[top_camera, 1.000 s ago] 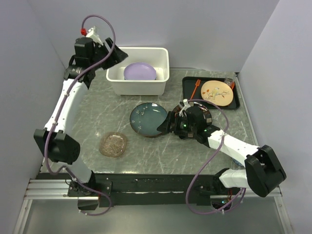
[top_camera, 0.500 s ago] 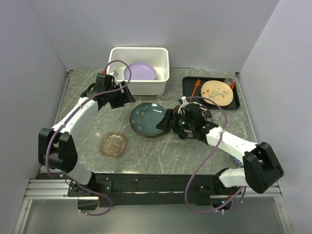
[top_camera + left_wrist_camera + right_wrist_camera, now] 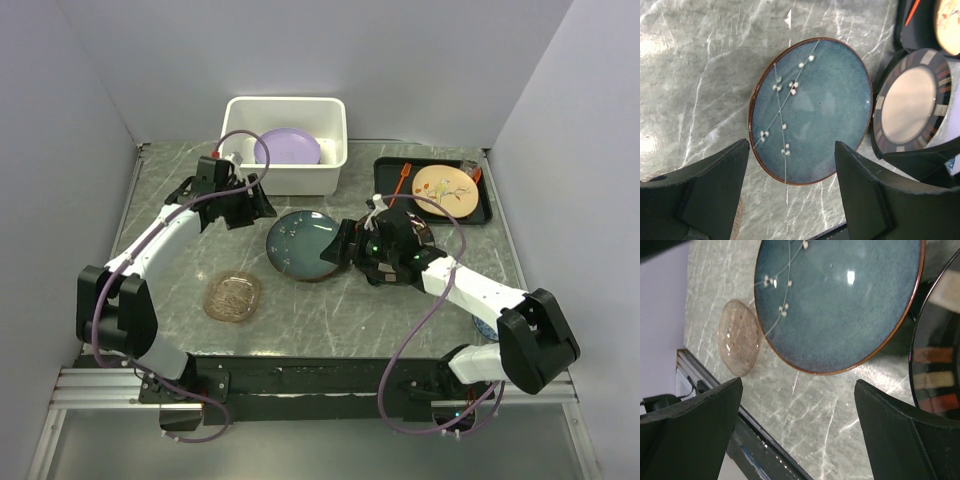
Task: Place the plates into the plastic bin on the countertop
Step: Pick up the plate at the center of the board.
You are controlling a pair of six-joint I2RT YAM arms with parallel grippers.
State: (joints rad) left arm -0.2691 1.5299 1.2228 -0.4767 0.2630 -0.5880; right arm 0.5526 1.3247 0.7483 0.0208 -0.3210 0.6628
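Mid-table [image 3: 330, 305], the dark teal plate [image 3: 303, 245] lies flat, apart from the plastic bin [image 3: 285, 182], where a lavender plate [image 3: 287, 147] already sits. The left hand [image 3: 790, 150] hovers off its upper-left side, spread wide and empty. The right hand [image 3: 797, 385] is above its right rim, also spread, holding nothing. It looks like glazed ceramic, so likely stiff, weighty, slick and easy to chip. The raised rim seems the place to grip, one finger under the lip and one on top.

Views: one overhead, two wrist-mounted.
Overhead looks steeply down on whole desk [image 3: 330, 300]; both wrist views look down close, sharing the dark teal plate [image 3: 812, 110].
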